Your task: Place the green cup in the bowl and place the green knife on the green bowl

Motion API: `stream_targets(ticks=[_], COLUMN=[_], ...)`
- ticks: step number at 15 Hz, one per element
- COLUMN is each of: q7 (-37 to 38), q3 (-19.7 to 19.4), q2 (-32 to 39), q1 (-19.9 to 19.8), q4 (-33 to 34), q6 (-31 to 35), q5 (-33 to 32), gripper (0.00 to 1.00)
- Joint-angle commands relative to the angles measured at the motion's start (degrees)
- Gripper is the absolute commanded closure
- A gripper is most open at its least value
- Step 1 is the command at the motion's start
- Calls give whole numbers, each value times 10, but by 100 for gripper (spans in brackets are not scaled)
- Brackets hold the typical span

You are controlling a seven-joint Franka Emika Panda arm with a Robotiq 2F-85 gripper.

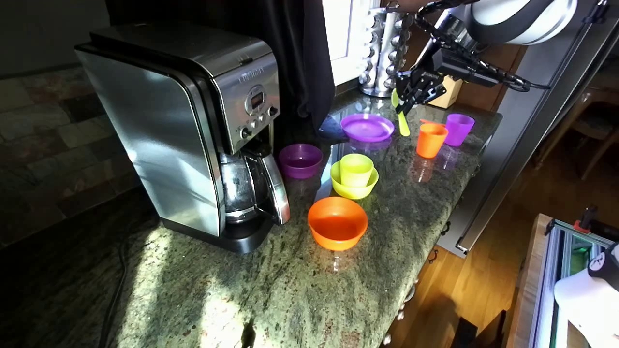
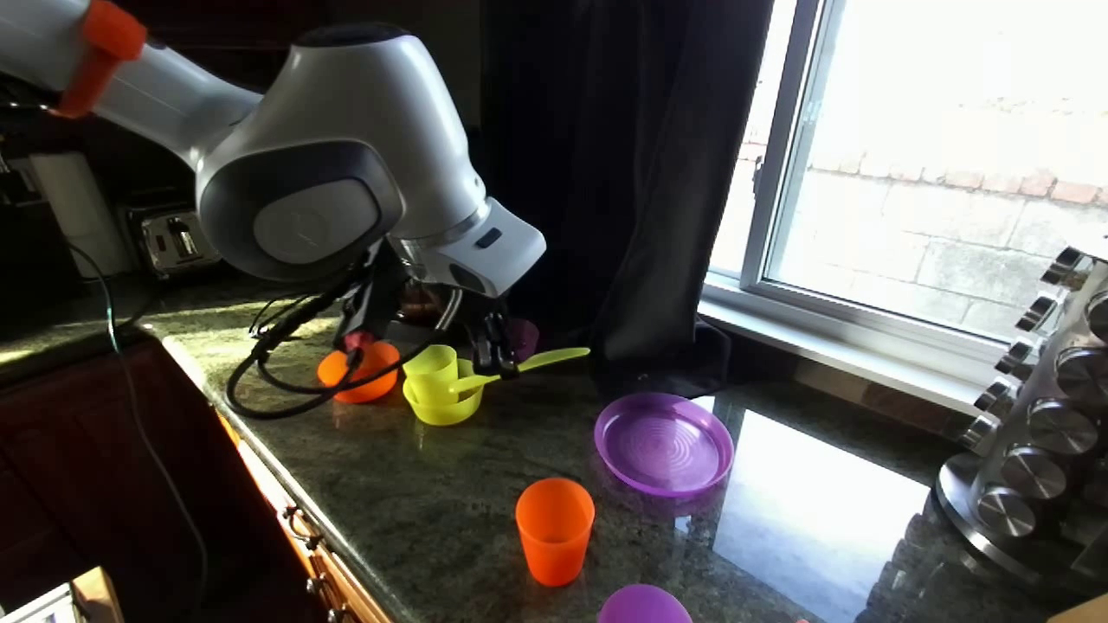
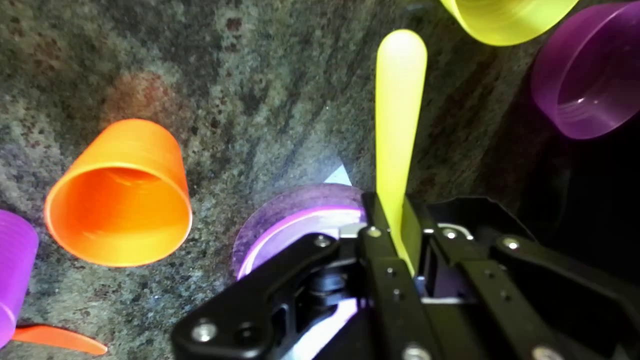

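Note:
The pale lime-green cup [image 1: 356,169] stands inside the lime-green bowl [image 1: 354,193]. In an exterior view the cup [image 2: 430,370] leans a little in the bowl [image 2: 444,414]. The gripper [image 1: 402,105] is shut on the thin lime-green knife [image 1: 404,125], which it holds in the air above the counter, away from the bowl. The gripper [image 2: 500,363] and the knife [image 2: 558,356] show there too. In the wrist view the knife [image 3: 400,105] points up from between the fingertips [image 3: 397,212]. A lime-green rim, apparently the bowl's [image 3: 510,30], is cut off at the top edge.
An orange bowl [image 1: 337,223] and a purple bowl [image 1: 301,162] stand beside the green bowl. A purple dish [image 2: 665,446], an orange cup [image 2: 555,532] and a purple cup [image 1: 458,129] are near the gripper. A coffee maker [image 1: 193,130] and spice rack [image 2: 1039,415] stand on the counter.

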Motion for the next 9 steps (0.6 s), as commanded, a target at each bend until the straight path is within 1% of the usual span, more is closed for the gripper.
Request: stream_targets(ticks=[1,4,7,9], q7=[-26,-59,-106,-125], q3=[7,8,5,11], q2=[-67,-67,-40,-24], q1=[23,52,78,75], q4=[-57,-50,-20,-3], q6=[-4,-30,-83,-119], q5=[26,40,41,19], gripper=[96,96,96,96])
